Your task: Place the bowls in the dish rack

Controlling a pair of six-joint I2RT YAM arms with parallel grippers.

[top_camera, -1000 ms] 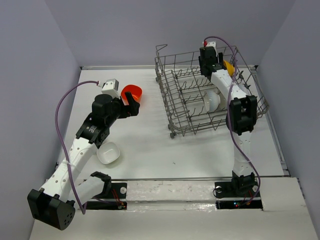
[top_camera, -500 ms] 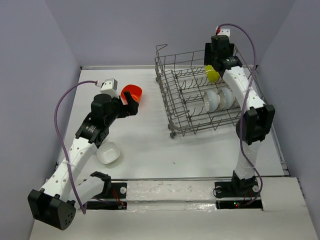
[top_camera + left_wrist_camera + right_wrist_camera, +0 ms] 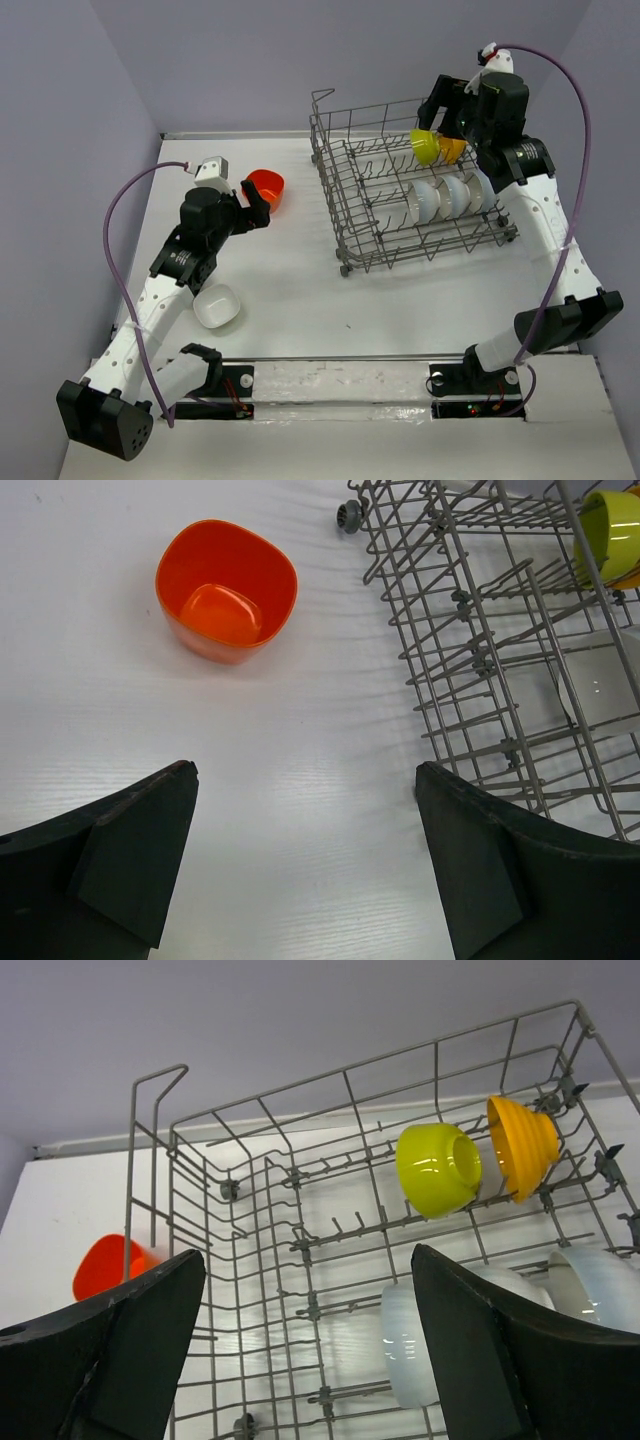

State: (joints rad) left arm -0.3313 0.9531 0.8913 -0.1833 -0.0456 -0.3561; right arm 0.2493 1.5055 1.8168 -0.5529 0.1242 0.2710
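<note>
lime green bowl (image 3: pixel 437 1168) beside orange-yellow bowl (image 3: pixel 522 1148)

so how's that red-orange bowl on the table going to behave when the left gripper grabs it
Probably rigid: the red-orange bowl has a smooth, glossy moulded wall, so a grip may slip unless it pinches the rim. It sits upright on a flat base, so it likely slides rather than rolls if nudged.

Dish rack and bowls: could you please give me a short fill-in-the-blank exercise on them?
The rack holds ____ white bowls.
The red bowl stands on the table ahead of the ____ claw.
The right claw faces the rack, its jaws ____.
Missing words: three; left; open.
</note>
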